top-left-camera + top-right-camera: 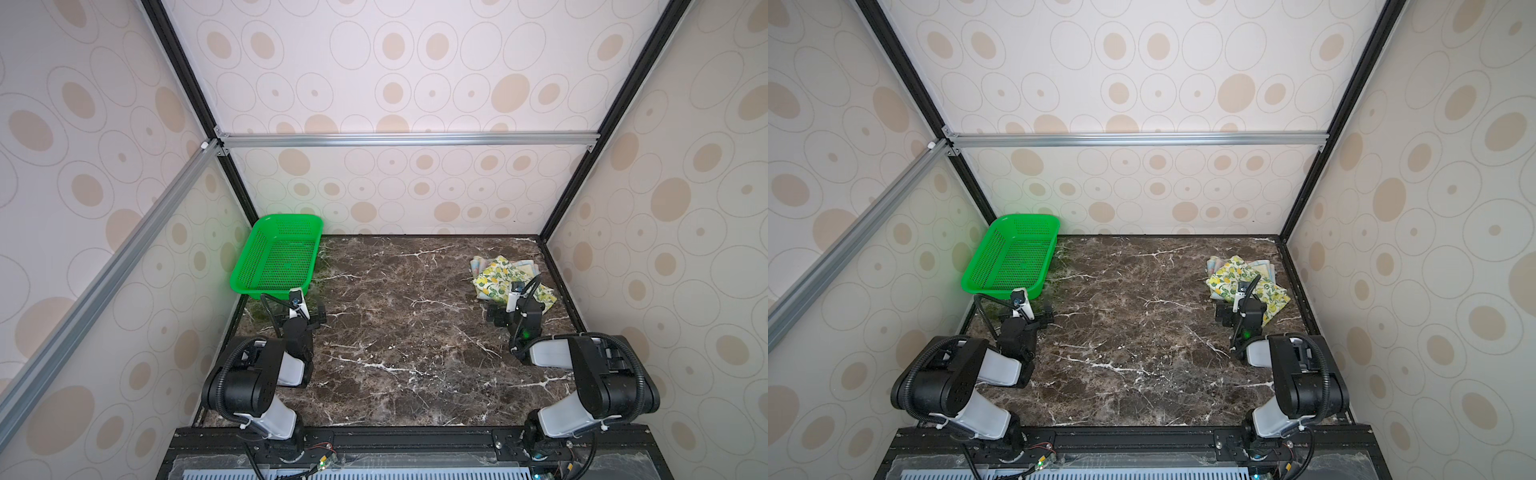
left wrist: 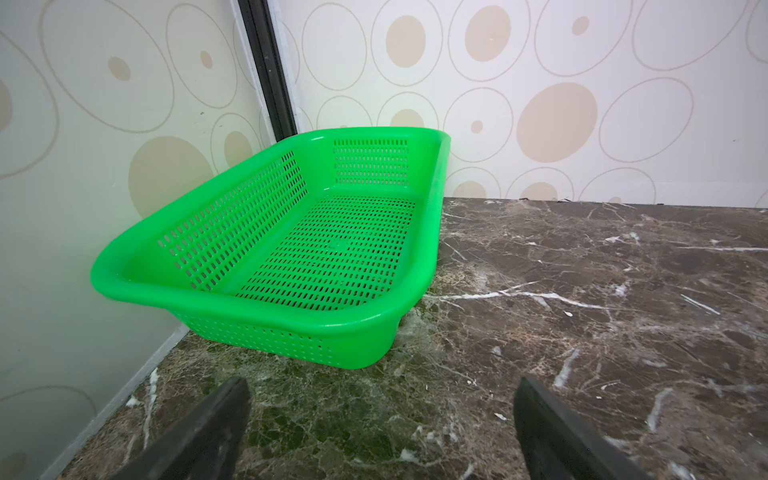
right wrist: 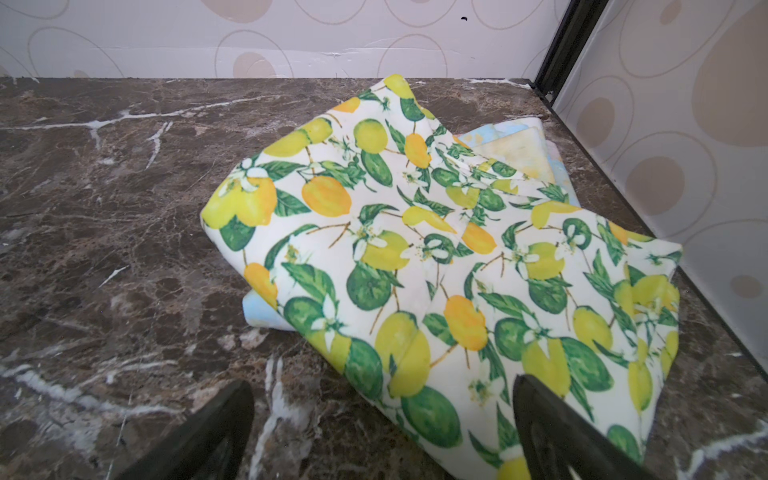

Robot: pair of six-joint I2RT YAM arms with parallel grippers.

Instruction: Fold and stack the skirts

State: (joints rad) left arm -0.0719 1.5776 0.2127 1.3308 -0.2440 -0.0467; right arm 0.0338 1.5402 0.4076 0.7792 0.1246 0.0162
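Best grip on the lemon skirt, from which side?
Pinch the lemon skirt at its near edge, from the robot's side, with the right gripper. That edge seems to lie on table, clear of the pastel skirt; a wall crowds its far end.

The cream lemon-print skirt [image 3: 436, 249] is seen laid loosely on the pastel blue-yellow skirt [image 3: 523, 145], of which only a far corner and a small blue edge at the near side are uncovered. Both are carried by the dark marbled tabletop [image 3: 104, 208], close to the corner where a black frame post [image 3: 557, 54] is set between the oval-patterned wall panels [image 3: 665, 124]. The two dark fingers [image 3: 208, 436] of the right gripper [image 3: 382, 384] are spread wide apart, one over bare tabletop, the other overlapping the lemon cloth's near edge; contact cannot be judged.
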